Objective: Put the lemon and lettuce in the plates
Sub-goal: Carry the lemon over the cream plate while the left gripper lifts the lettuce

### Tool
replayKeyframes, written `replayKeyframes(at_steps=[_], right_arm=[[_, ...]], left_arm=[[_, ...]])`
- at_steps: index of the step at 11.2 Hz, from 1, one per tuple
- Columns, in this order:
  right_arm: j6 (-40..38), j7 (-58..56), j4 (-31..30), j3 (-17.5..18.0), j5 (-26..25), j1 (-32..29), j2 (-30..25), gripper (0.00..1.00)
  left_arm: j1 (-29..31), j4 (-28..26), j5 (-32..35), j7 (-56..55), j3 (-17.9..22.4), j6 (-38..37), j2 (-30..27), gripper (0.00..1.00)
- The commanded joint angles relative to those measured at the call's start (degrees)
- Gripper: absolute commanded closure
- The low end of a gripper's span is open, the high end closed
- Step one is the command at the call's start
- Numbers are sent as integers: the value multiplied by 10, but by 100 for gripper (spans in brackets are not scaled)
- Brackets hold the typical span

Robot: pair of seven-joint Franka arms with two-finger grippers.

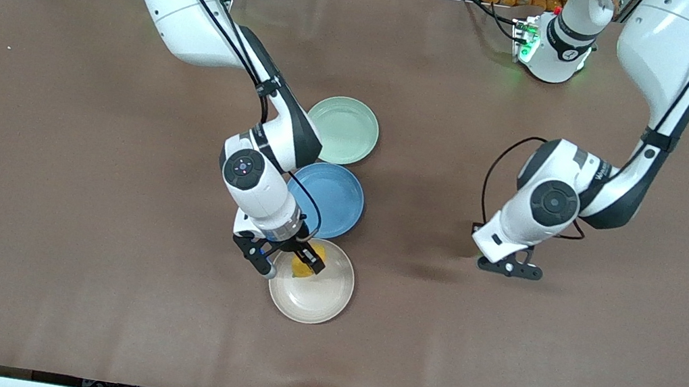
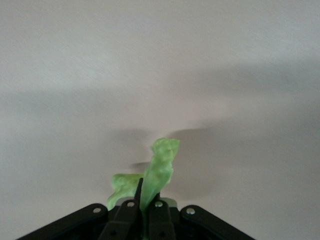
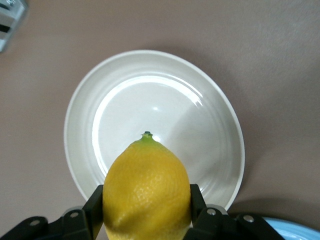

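Front view: right gripper (image 1: 286, 263) over the beige plate (image 1: 314, 302), its body mostly hiding the lemon (image 1: 305, 265). Right wrist view shows the fingers clamped on the lemon's (image 3: 146, 191) sides above that plate (image 3: 82, 125).

Lettuce not visible from the front. The left gripper (image 1: 509, 267) hangs over bare table (image 1: 80, 181) toward the left arm's end. Left wrist view shows its fingers pinched on the lettuce (image 2: 152, 177).

Mint plate (image 1: 351, 127) and blue plate (image 1: 336, 202) partly covered by the right arm.

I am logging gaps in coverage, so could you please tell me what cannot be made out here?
- Front view: the lettuce is hidden under the left gripper.
- Front view: the lemon is mostly covered by the right gripper.
- Right wrist view: the blue plate is cut off by the edge.
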Motion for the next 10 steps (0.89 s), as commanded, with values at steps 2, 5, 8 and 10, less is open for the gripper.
replayKeyframes(at_steps=[2,5,8,10], right_arm=[[-1,7,35,-27,0,22,40,99],[-3,4,30,-29,-26,19,40,37],[-10,5,-3,-20,-19,-9,-16,0],[-19,2,-38,-9,-19,-29,-68,0]], left_arm=[[-1,1,7,-111,-75,-65,-18,100],[0,8,7,-154,-109,-116,-22,100],[3,9,-2,-212,-161,-139,-23,100],[-1,17,-30,-225,-176,-142,-23,100]])
